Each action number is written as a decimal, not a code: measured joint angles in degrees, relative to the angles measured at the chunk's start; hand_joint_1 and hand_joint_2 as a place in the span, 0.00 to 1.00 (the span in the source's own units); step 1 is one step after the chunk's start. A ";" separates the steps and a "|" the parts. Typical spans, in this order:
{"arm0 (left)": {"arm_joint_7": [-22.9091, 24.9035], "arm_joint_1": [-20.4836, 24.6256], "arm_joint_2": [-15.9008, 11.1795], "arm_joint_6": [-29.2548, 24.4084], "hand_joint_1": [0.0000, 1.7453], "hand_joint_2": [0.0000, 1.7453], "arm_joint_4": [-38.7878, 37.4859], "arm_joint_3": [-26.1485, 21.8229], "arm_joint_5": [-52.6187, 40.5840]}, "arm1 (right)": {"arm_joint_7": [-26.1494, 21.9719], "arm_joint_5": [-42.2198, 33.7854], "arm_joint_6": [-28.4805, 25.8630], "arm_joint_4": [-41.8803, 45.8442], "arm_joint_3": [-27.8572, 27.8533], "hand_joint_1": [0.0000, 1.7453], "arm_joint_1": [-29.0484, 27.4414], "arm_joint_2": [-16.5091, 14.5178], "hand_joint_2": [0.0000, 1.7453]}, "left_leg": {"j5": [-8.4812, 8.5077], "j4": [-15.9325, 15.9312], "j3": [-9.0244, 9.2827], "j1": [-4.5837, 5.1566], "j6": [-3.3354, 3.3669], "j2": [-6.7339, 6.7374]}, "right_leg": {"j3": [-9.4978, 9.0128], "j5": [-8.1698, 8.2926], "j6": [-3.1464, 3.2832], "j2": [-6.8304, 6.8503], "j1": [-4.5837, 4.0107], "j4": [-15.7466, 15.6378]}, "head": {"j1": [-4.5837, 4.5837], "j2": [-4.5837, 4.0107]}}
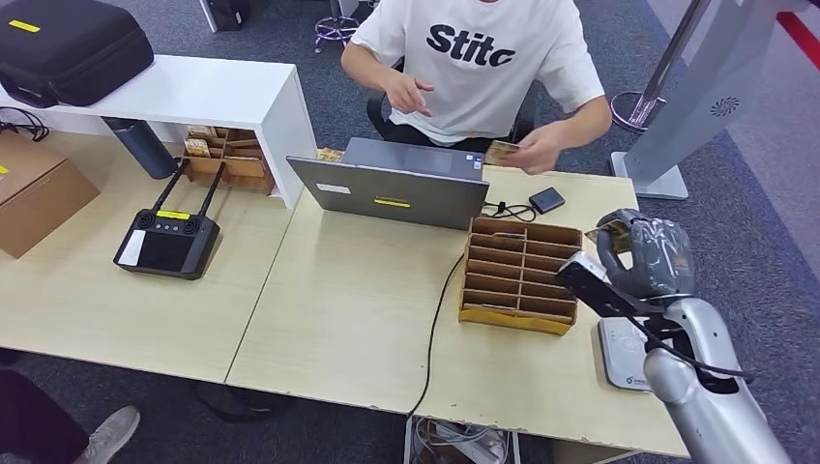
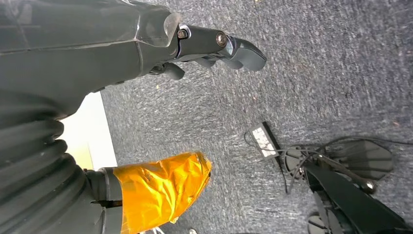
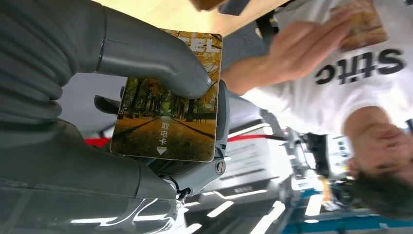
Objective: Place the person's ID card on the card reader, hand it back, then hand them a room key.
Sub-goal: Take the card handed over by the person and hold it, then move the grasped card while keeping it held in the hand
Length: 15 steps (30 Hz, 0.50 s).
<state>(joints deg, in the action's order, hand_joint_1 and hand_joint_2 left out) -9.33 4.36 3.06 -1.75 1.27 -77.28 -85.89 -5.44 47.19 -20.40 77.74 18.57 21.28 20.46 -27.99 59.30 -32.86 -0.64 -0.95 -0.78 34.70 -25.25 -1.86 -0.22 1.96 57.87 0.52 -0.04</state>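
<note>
My right hand (image 1: 646, 255) is raised over the table's right end, above the white card reader (image 1: 622, 354). It pinches a room key card (image 3: 168, 122) printed with autumn trees between thumb and fingers; an edge of the card (image 1: 607, 232) pokes out toward the person. The person in a white T-shirt (image 1: 483, 58) sits across the table and holds another card (image 1: 503, 152) in one hand, the same card (image 3: 361, 23) showing in the right wrist view. My left hand (image 2: 214, 46) hangs over grey carpet, fingers apart, holding nothing.
A cardboard slotted card box (image 1: 517, 275) stands left of my right hand. Behind it are a grey laptop (image 1: 396, 184), a small black device (image 1: 546, 199) and a cable (image 1: 440, 309). A black controller (image 1: 166, 242) lies on the left table.
</note>
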 joint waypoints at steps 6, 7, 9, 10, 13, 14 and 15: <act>-0.37 -0.46 0.01 -0.59 0.00 1.00 0.00 -0.31 0.03 | -0.01 -3.03 -1.15 -0.32 -8.93 1.00 -6.23 -0.04 1.00 | -0.04 0.00 -0.06 0.00 0.04 -0.02 | 0.01 -0.02 -0.02 0.02 0.00 -0.03 | 0.01 0.00; -0.38 -0.52 0.01 -0.67 0.00 1.00 0.00 -0.39 0.04 | -0.06 -3.17 -1.13 -0.34 -10.19 1.00 -7.31 -0.09 1.00 | -0.05 0.00 -0.07 0.00 0.04 -0.02 | 0.01 -0.03 -0.02 0.03 0.00 -0.04 | 0.01 0.00; -0.40 -0.65 0.02 -0.85 0.00 1.00 0.00 -0.56 0.04 | -0.14 -3.30 -1.09 -0.34 -12.28 1.00 -9.29 -0.25 1.00 | -0.06 0.00 -0.09 0.00 0.04 -0.02 | 0.02 -0.03 -0.02 0.03 0.00 -0.04 | 0.01 0.00; -0.42 -0.70 0.02 -0.95 0.00 1.00 0.00 -0.66 0.04 | -0.17 -3.32 -1.07 -0.34 -13.15 1.00 -10.20 -0.35 1.00 | -0.07 -0.01 -0.11 0.00 0.03 -0.01 | 0.03 -0.04 -0.02 0.03 0.00 -0.04 | 0.01 0.00; -0.43 -0.75 0.03 -1.17 0.00 1.00 0.00 -1.01 0.04 | -0.18 -3.28 -0.53 -0.36 -14.84 1.00 -12.20 -0.69 1.00 | -0.07 -0.01 -0.10 0.00 0.03 0.00 | 0.06 -0.04 -0.02 0.01 0.00 -0.04 | 0.01 0.00; -0.43 -0.76 0.03 -1.22 0.00 1.00 0.00 -1.12 0.05 | -0.15 -3.25 -0.26 -0.41 -15.21 1.00 -12.79 -0.81 1.00 | -0.07 -0.01 -0.10 0.00 0.03 0.00 | 0.06 -0.04 -0.02 0.01 0.00 -0.04 | 0.01 0.00; -0.44 -0.77 0.04 -1.27 0.00 1.00 0.00 -1.22 0.05 | -0.14 -3.24 -0.02 -0.49 -15.52 1.00 -13.38 -0.96 1.00 | -0.07 -0.01 -0.10 0.00 0.03 0.00 | 0.06 -0.04 -0.02 0.02 0.00 -0.04 | 0.01 0.00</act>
<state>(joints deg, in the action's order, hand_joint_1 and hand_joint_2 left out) -9.77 3.59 3.10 -3.02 1.27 -78.50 -85.84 -5.58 43.95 -20.42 77.25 3.05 7.90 19.50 -28.06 59.29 -32.96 -0.64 -0.92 -0.78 34.77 -25.28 -1.88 -0.21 1.96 57.84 0.52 -0.04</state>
